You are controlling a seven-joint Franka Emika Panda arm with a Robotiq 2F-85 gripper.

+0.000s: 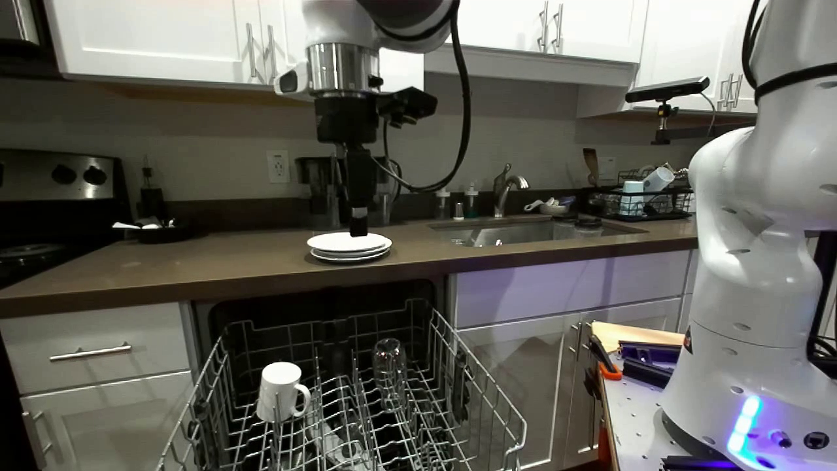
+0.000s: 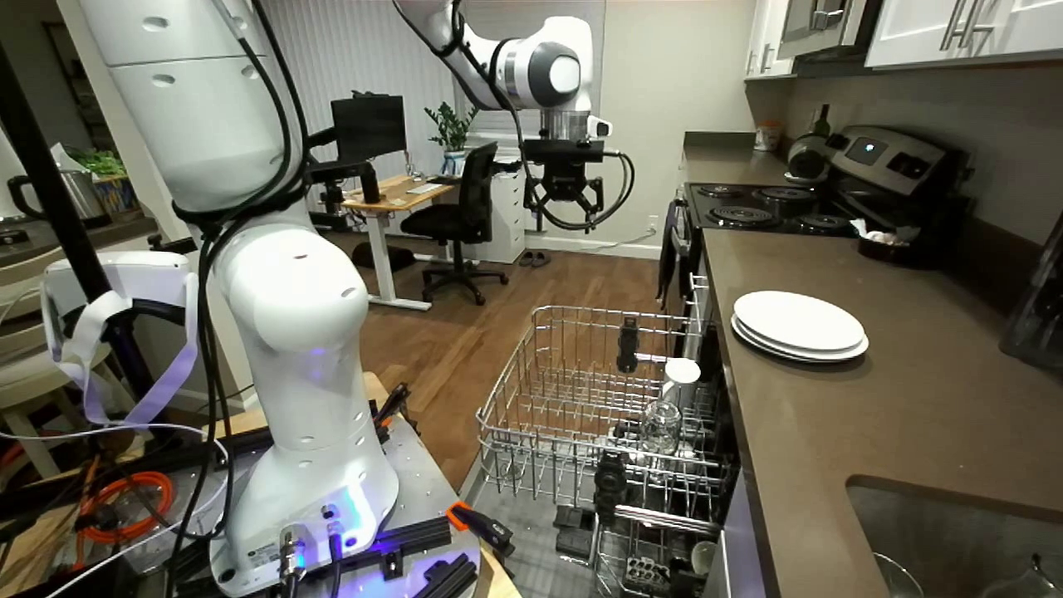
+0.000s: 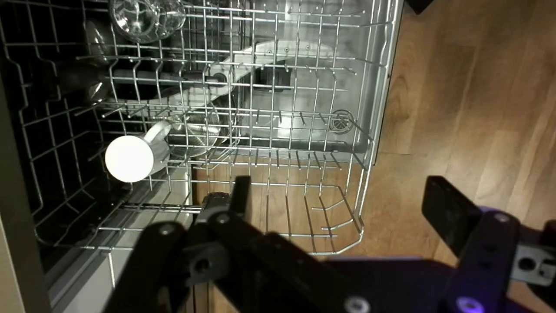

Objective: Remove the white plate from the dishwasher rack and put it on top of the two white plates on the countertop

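Note:
A white plate (image 1: 333,243) lies on top of the two white plates (image 1: 350,257) on the brown countertop (image 1: 196,265), set slightly off their centre. The stack also shows in an exterior view (image 2: 797,320). The dishwasher rack (image 2: 548,311) is pulled out below the counter. I see no plate in it. My gripper (image 2: 565,212) is open with nothing between its fingers, high above the rack's outer corner. In the wrist view its fingertips (image 3: 339,191) are wide apart over rack wires and floor. In an exterior view the gripper (image 1: 358,229) overlaps the stack, but it is not touching it.
A white mug (image 1: 280,391) and a clear glass (image 1: 389,363) stand in the rack. The sink (image 1: 523,233) lies along the counter from the stack. The stove (image 2: 764,203) is at the counter's other end. White cabinets (image 1: 163,39) hang above.

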